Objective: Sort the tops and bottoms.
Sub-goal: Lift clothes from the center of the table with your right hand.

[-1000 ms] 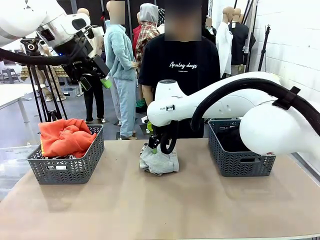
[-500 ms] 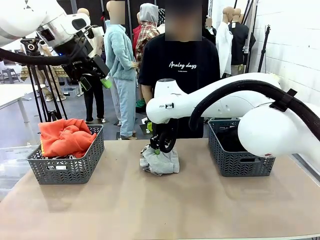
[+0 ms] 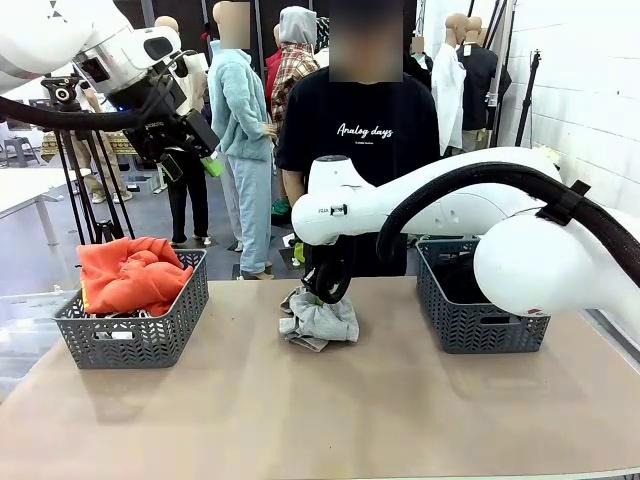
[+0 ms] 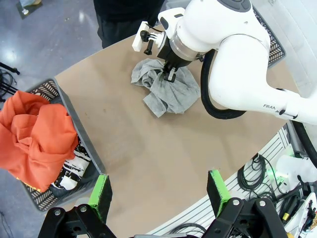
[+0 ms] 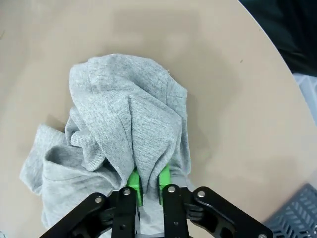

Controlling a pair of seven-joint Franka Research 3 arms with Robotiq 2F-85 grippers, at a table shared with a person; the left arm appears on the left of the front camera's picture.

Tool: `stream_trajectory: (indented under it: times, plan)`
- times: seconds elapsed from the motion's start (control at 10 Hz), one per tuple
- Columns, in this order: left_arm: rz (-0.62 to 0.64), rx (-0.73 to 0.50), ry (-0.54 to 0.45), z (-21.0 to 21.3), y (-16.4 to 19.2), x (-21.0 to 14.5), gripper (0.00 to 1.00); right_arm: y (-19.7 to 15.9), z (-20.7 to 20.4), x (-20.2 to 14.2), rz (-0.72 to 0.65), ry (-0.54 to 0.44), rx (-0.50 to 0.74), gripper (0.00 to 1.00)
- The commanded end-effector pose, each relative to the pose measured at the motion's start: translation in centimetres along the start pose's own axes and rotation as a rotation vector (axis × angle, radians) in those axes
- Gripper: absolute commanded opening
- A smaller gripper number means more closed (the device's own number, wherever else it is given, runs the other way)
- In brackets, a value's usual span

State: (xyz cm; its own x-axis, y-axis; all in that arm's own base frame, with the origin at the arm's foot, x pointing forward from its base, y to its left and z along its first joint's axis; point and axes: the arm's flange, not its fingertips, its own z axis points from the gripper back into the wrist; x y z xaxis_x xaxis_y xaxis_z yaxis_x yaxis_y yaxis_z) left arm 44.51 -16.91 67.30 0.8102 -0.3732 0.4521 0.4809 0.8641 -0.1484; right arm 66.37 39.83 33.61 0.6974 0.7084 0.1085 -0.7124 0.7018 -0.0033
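A crumpled light grey top (image 3: pixel 322 322) lies mid-table in front of the person. My right gripper (image 5: pixel 147 186) is shut on a raised fold of this grey top (image 5: pixel 129 119), its green pads (image 5: pixel 133 181) pinching the cloth. From the left wrist camera, the right gripper (image 4: pixel 168 74) presses into the grey top (image 4: pixel 171 94). The orange top (image 3: pixel 130 272) fills the left basket (image 3: pixel 140 340). A white printed top (image 4: pixel 74 166) peeks out under the orange top (image 4: pixel 34 144). My left gripper (image 3: pixel 195 150) hangs open high above that basket, its fingers (image 4: pixel 101 191) wide apart. Something dark (image 3: pixel 460 275), likely the bottoms, lies in the right basket (image 3: pixel 480 325).
A person in a black lettered T-shirt (image 3: pixel 365 130) stands at the far table edge, right behind the grey top. The two grey baskets flank the middle. The near half of the tan table (image 3: pixel 300 420) is bare. A basket corner (image 5: pixel 297 213) shows in the right wrist view.
My right gripper has shut on a fold of the grey top, and the heap has been drawn slightly together under it. The left arm has not moved.
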Motion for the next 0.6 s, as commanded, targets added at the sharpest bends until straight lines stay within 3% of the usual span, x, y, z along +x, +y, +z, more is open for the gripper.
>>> stream_trajectory:
  times: [0.0, 0.5]
  plan:
    - [0.001, -0.001, 0.006, 0.27, 0.07, -0.14, 1.0, 0.19, -0.29, 0.72, -0.009, 0.017, 0.02, 0.0]
    - [0.001, -0.001, 0.006, 0.27, 0.07, -0.14, 1.0, 0.0, 0.06, 0.01, 0.0, -0.001, 0.002, 0.0]
